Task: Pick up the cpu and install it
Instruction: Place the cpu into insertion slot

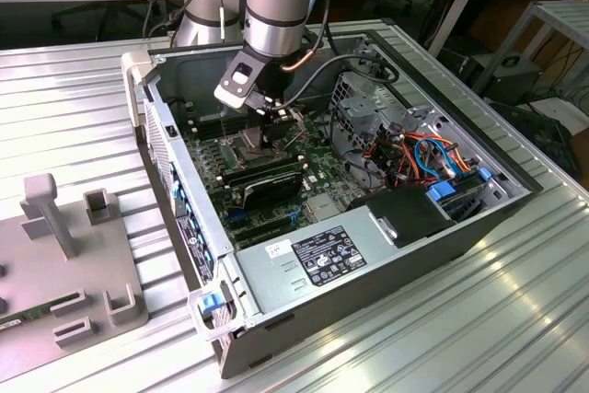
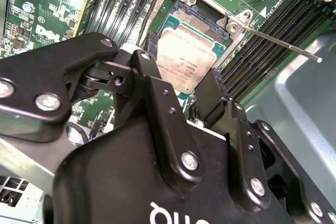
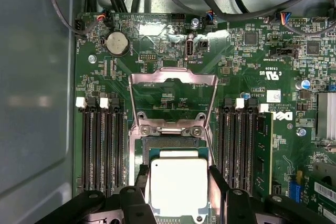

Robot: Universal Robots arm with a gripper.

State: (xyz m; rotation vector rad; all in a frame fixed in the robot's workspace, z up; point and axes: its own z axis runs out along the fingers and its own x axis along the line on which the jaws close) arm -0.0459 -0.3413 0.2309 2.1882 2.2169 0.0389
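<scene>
The cpu (image 3: 178, 184) is a small square chip with a dull silver top, and it shows between the two black fingers (image 3: 218, 182) of my gripper (image 3: 178, 190). The gripper is shut on its opposite edges. It hangs just over the open socket (image 3: 173, 153) on the green motherboard (image 3: 131, 61), with the metal load plate (image 3: 173, 95) swung up beyond it. In the second wrist view the cpu (image 2: 186, 59) sits slightly tilted over the socket (image 2: 202, 22), beside the thin release lever (image 2: 283, 43). In the exterior view the gripper (image 1: 267, 131) reaches down into the open computer case (image 1: 368, 255).
Black memory slots (image 3: 102, 145) flank the socket on both sides, close to the fingers. Memory sticks (image 1: 262, 172), a power supply (image 1: 322, 260), a drive cage and coloured cables (image 1: 423, 149) crowd the case. A grey fixture (image 1: 64, 255) stands on the table at the exterior view's left.
</scene>
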